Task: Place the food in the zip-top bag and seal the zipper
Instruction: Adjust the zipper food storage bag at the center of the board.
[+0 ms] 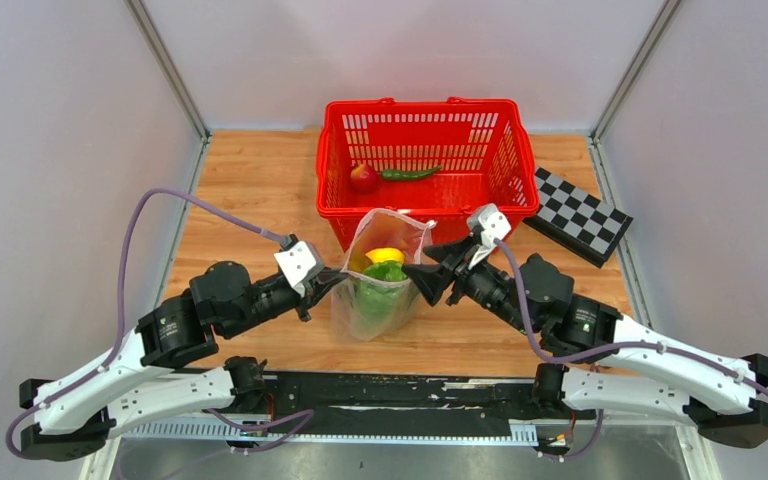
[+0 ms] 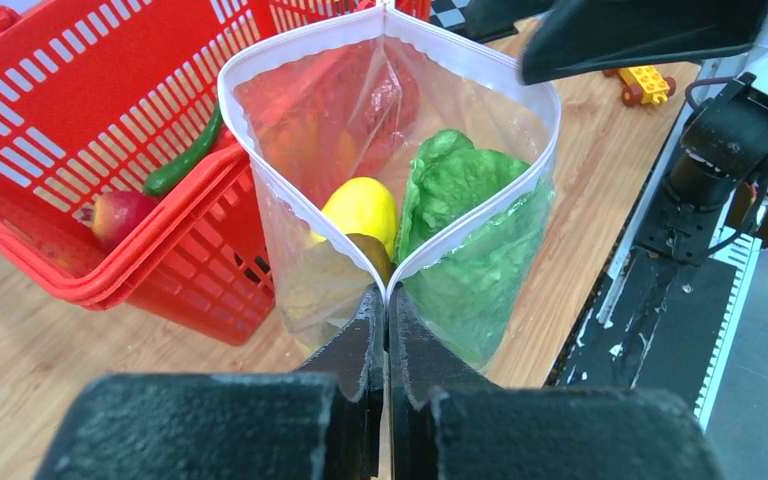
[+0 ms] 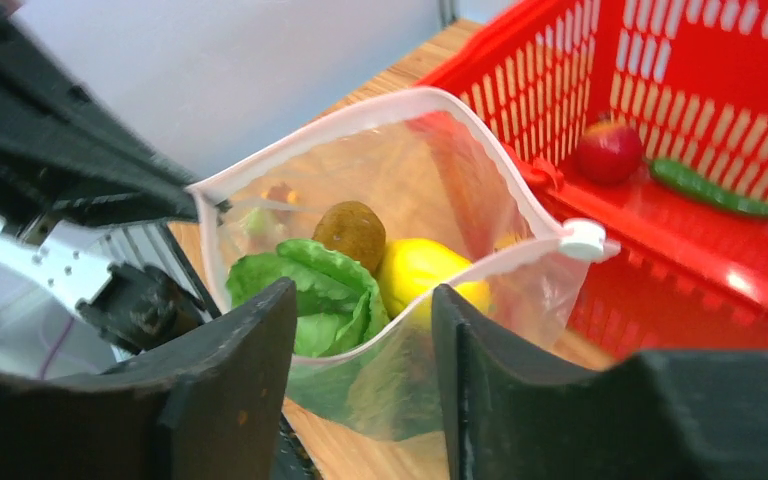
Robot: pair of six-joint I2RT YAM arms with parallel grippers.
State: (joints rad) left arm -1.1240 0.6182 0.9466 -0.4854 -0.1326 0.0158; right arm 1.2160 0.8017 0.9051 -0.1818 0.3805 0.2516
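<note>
- Progress: loading is partly done. 3 items sit inside the zip-top bag [image 1: 375,300]: the lettuce [image 2: 460,190], the lemon [image 2: 360,210] and a brown rounded piece [image 3: 352,230] that cannot be identified
- Outstanding: 1 apple [image 1: 364,177] and 1 chili [image 1: 410,173] lie on the floor of the red basket [image 1: 420,103]. The zipper [image 2: 295,38] is unsealed along its whole length, so the closing step is not yet begun
- Location: the bag stands upright on the table [image 1: 250,180], just in front of the basket's near wall and between the 2 arms
- Left gripper [image 2: 387,300]: fingers pressed together, pinching the mouth edge at the end of the opening nearest that arm and holding it up
- Right gripper [image 3: 360,295]: jaws spread wide at the opposite side of the bag. The near rim shows in the gap between them and no grip is evident
- Condition of the bag: clear and crinkled, contents plainly readable through the wall. The mouth gapes in a leaf shape with the pale strip forming both lips, and the white slider [image 3: 585,240] is parked at the basket end
- Judgement: with 2 pieces left outside, the open mouth looks wide enough to accept both
</note>
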